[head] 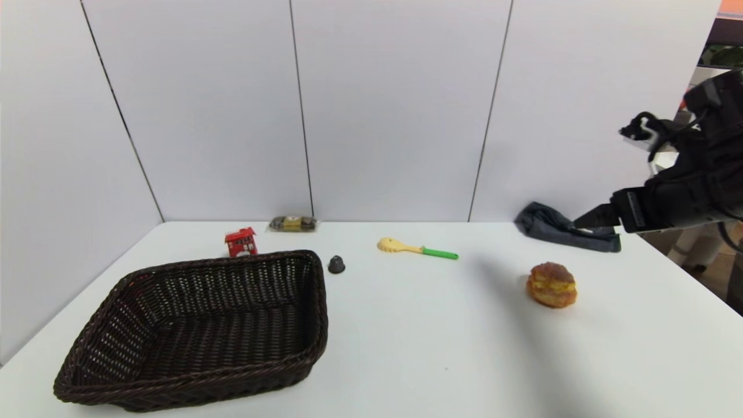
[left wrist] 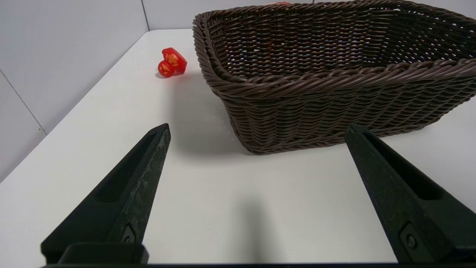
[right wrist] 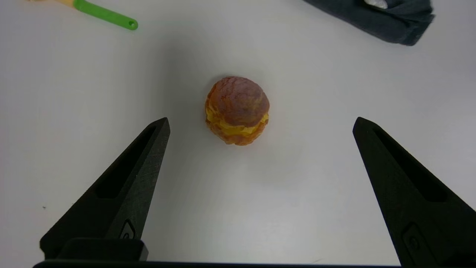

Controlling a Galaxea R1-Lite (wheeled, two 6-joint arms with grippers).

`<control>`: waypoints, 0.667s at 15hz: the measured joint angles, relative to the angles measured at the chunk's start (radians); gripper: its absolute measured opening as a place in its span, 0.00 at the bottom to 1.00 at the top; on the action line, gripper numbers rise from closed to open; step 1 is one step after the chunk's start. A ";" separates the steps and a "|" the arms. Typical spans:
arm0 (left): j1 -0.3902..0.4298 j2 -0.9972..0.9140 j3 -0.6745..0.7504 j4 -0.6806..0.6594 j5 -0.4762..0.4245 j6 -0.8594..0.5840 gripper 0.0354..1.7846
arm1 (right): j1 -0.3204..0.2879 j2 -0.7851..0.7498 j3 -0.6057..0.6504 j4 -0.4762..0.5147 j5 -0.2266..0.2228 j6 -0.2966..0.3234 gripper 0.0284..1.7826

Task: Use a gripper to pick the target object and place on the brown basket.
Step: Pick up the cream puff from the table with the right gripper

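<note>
The golden-brown bun with a yellow filling [head: 552,284] sits on the white table at the right. It also shows in the right wrist view [right wrist: 237,110]. My right gripper [right wrist: 260,124] is open and empty, high above the bun; in the head view it hangs at the far right [head: 586,222]. The dark brown wicker basket [head: 174,383] stands at the left, with nothing in it. My left gripper [left wrist: 256,128] is open and empty, low over the table just short of the basket's corner [left wrist: 334,108]; the head view does not show it.
A yellow spatula with a green handle [head: 417,249] lies at mid table. A small dark cone [head: 336,264] stands by the basket. A red toy house [head: 241,241], a wrapped snack [head: 293,223] and a dark cloth [head: 566,233] lie along the back. A red toy [left wrist: 171,62] lies beside the basket.
</note>
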 joint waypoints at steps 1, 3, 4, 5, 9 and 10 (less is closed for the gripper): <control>0.000 0.000 0.000 0.000 0.000 0.000 0.94 | 0.011 0.048 -0.033 0.016 -0.001 0.001 0.95; 0.000 0.000 0.000 0.000 0.000 0.000 0.94 | 0.033 0.123 -0.071 0.022 -0.003 0.002 0.95; 0.000 0.000 0.000 0.000 0.000 0.000 0.94 | 0.039 0.153 -0.080 0.022 -0.005 0.003 0.95; 0.000 0.000 0.000 0.000 0.000 0.000 0.94 | 0.045 0.180 -0.084 0.023 -0.006 0.004 0.95; 0.000 0.000 0.000 0.000 0.000 0.000 0.94 | 0.050 0.254 -0.087 0.032 -0.029 0.012 0.95; 0.000 0.000 0.000 0.000 0.000 0.000 0.94 | 0.049 0.266 -0.094 0.044 -0.028 0.012 0.95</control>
